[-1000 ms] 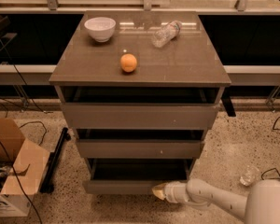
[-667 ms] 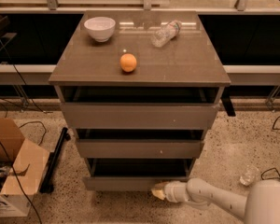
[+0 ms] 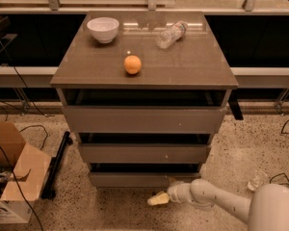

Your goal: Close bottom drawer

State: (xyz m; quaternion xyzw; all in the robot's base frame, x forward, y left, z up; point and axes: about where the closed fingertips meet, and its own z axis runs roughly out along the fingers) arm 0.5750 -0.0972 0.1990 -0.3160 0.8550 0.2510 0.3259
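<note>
The bottom drawer (image 3: 139, 179) is the lowest and narrowest grey-brown front of the cabinet, with only a thin dark gap above its panel. My gripper (image 3: 157, 199) is at the end of the white arm, low over the floor, just in front of and below the drawer's right half, one finger up at the panel. Its pale tip points left.
The middle drawer (image 3: 144, 153) and top drawer (image 3: 143, 119) stand above. On the cabinet top sit a white bowl (image 3: 103, 29), an orange (image 3: 132, 64) and a lying plastic bottle (image 3: 171, 33). Cardboard boxes (image 3: 12, 177) and a black bar (image 3: 57, 165) lie at the left; a glass (image 3: 256, 181) at the right.
The bottom drawer has gone in: its front stuck out with the open box showing, and now sits nearly flush. My gripper has opened and moved slightly toward the cabinet.
</note>
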